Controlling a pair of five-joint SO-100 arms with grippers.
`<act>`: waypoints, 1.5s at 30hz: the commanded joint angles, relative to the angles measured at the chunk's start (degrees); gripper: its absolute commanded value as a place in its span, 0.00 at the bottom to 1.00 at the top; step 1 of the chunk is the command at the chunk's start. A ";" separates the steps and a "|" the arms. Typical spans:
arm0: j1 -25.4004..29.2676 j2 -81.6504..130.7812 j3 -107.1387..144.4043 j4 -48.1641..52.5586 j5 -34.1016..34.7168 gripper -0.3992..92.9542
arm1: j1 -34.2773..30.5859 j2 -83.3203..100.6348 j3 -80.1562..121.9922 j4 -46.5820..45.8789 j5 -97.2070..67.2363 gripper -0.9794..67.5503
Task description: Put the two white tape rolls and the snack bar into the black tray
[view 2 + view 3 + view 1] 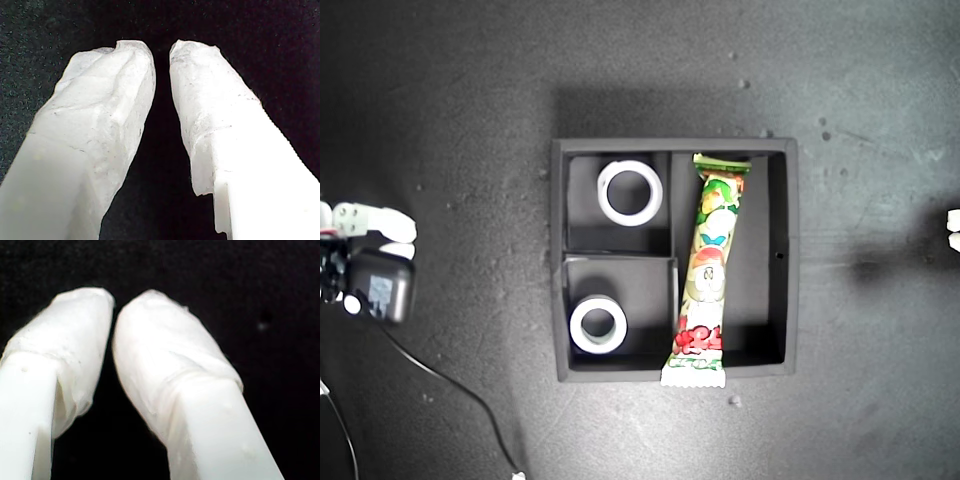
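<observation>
Dark, matte and a little dusty, the table [450,100] fills the whole exterior view, with small pale crumbs scattered on it. Near the middle sits the black tray [559,260], a square shallow box with raised walls, split into 2 small compartments and 1 long compartment.

Both small compartments lie on the tray's side toward the exterior view's left. The upper one holds the first white tape roll [630,192], lying flat with its round hole facing up. The lower one holds the second white tape roll [598,324], also flat, thicker and greyish inside, close to the tray's lower wall.

Beside them, in the long compartment, lies the snack bar [708,268] in its pale wrapper with green, red and white print. It is a little tilted. Its upper end is at the tray's upper wall, and its lower end rests over the lower wall and sticks out onto the table.

An arm [365,265] with white and black parts stands well apart from the tray, at the exterior view's left edge. A small white part [953,228] shows at the exterior view's right edge. I cannot tell which arm is which.

My first gripper [161,50] has its 2 white fingers slightly apart, with nothing between them, only the dark table behind. My second gripper [114,307] has its fingertips almost touching, clenched on nothing.
</observation>
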State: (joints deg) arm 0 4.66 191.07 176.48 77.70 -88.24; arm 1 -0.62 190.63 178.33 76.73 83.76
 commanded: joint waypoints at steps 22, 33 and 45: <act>0.00 2.99 3.34 2.20 13.71 0.01 | 0.79 1.23 0.62 0.09 -7.56 0.05; 0.00 2.99 3.34 2.20 13.71 0.01 | 0.79 1.23 0.62 0.09 -7.56 0.05; 0.00 2.99 3.34 2.20 13.71 0.01 | 0.79 1.23 0.62 0.09 -7.56 0.05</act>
State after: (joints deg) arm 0 4.66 191.07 176.40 77.70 -74.97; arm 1 0.26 191.51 178.33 76.73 83.76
